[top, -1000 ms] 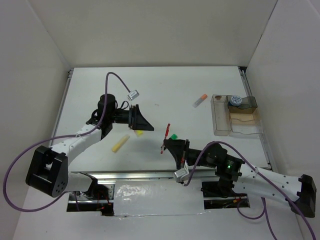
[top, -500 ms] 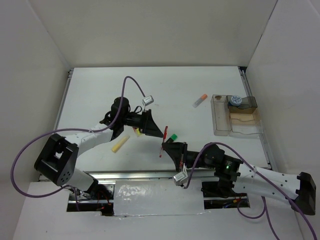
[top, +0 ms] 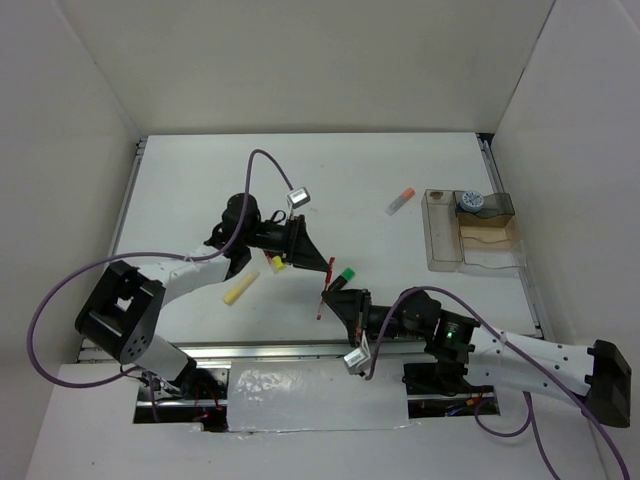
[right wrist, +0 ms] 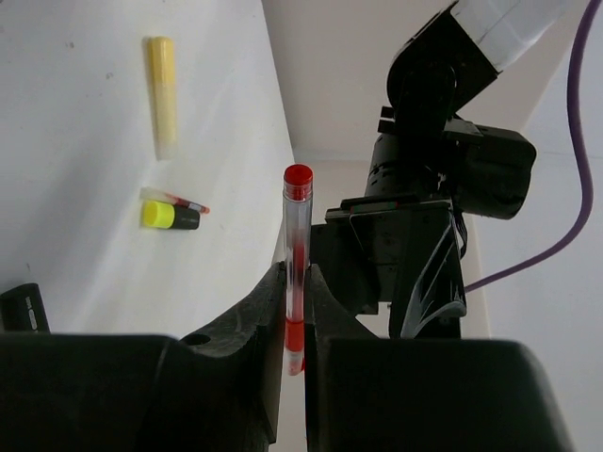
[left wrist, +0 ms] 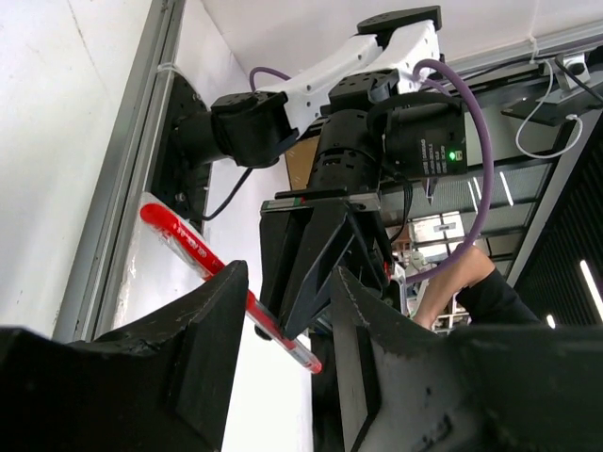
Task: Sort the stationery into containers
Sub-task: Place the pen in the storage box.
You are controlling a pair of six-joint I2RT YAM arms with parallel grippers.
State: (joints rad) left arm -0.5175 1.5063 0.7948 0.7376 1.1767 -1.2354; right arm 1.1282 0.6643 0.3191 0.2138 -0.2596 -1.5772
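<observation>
Thin red pen (top: 324, 291) sits pinched between the right gripper's (top: 336, 294) pressed-together fingers, over the table's near middle. The left gripper (top: 316, 263), at the pen's 11 o'clock, has its fingers spread toward it; whether they touch it I cannot tell.

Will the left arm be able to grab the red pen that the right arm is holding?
Probably yes. The left gripper is open and points straight at the red pen, whose top sticks out free beyond the right gripper. Nothing seems to sit between them.
</observation>
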